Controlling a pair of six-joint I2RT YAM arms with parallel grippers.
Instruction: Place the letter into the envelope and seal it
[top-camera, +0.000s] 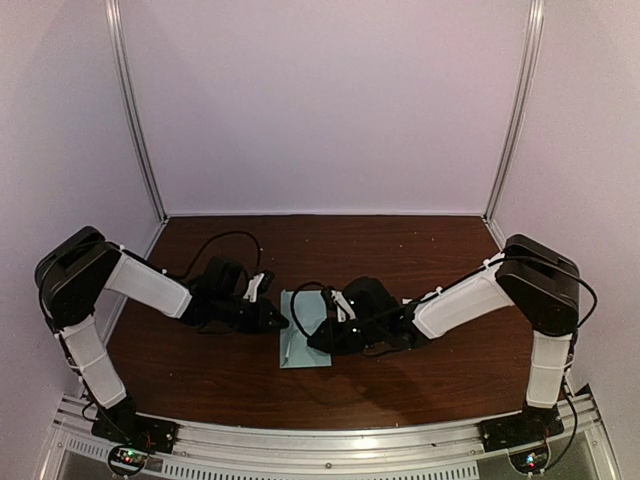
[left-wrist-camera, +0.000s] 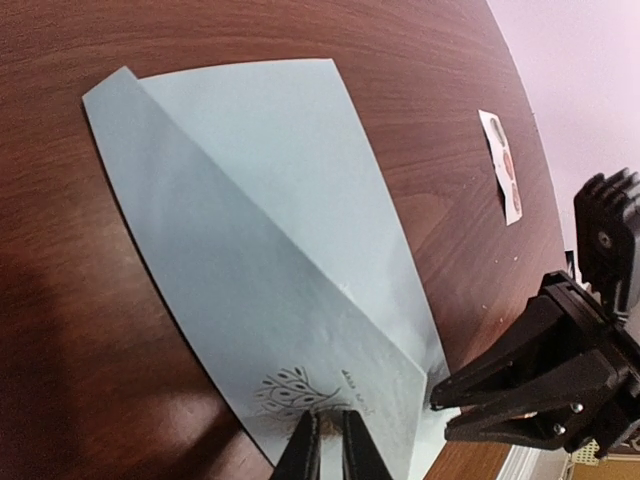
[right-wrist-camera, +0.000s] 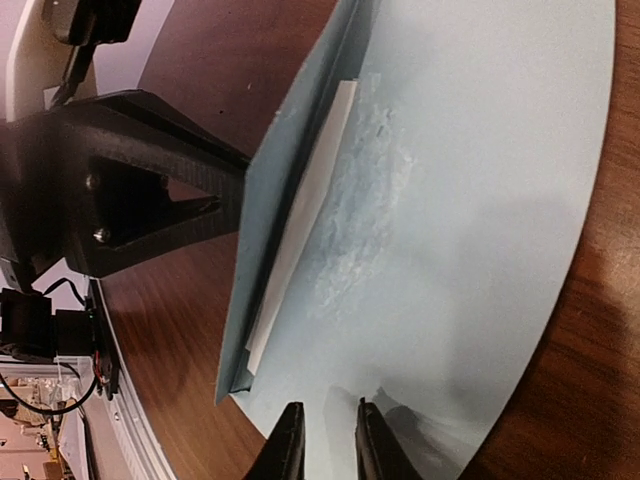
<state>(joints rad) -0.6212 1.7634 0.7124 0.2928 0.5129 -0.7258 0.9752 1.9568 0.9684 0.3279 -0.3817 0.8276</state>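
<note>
Dark wood table (top-camera: 200, 385), pale lilac walls (top-camera: 320, 100).

Top view: blue envelope (top-camera: 298, 352) flat at table centre. left gripper (top-camera: 283, 322) and right gripper (top-camera: 318, 343) meet over it.

Left wrist view: left gripper (left-wrist-camera: 328, 452) slightly open at envelope's (left-wrist-camera: 260, 230) printed flap (small tree motif). Sticker strip (left-wrist-camera: 500, 165) lies well apart.

Right wrist view: flap raised, white letter (right-wrist-camera: 303, 230) edge tucked inside envelope. Right gripper (right-wrist-camera: 325, 445) jaws narrowly apart at envelope edge; whether gripping, cannot tell.

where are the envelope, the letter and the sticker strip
envelope (left-wrist-camera: 290, 160), left wrist view, on its pale blue face
letter (right-wrist-camera: 318, 160), right wrist view, on the white edge inside the envelope
sticker strip (left-wrist-camera: 503, 167), left wrist view, on its middle
</note>
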